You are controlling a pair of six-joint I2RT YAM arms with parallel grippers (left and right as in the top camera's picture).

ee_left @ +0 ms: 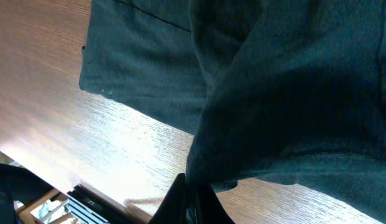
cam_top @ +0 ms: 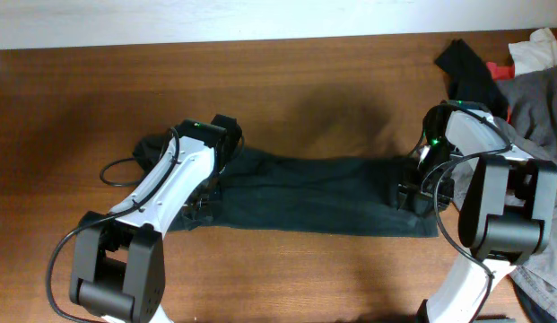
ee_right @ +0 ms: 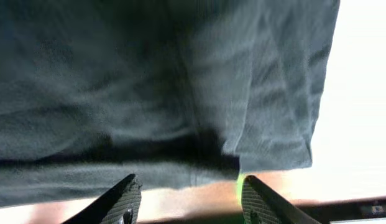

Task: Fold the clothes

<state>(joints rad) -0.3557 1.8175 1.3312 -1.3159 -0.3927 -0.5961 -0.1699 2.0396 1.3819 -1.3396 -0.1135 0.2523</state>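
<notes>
Pinching down on one end first: the left jaws are closed tight on a fold of the clothes (ee_left: 286,93). In the left wrist view the dark fabric drapes away from that pinch at the bottom centre of the frame. We reckon that end is held up so it can be carried over for the fold.

The right jaws stand apart with nothing between them. Both fingertips (ee_right: 127,199) sit at the bottom of the right wrist view, just short of the hem, with a strip of bare worktop (ee_right: 180,205) showing between them. Looks to us like they're lined up to take that edge, so both ends can travel together.

From overhead the clothes lie as a long band across the middle of the frame, with the left arm (cam_top: 170,193) over one end and the right arm (cam_top: 493,197) over the other. The grey garment (cam_top: 538,99) and black cloth piece (cam_top: 466,63) sit in the upper right, not part of this fold.
</notes>
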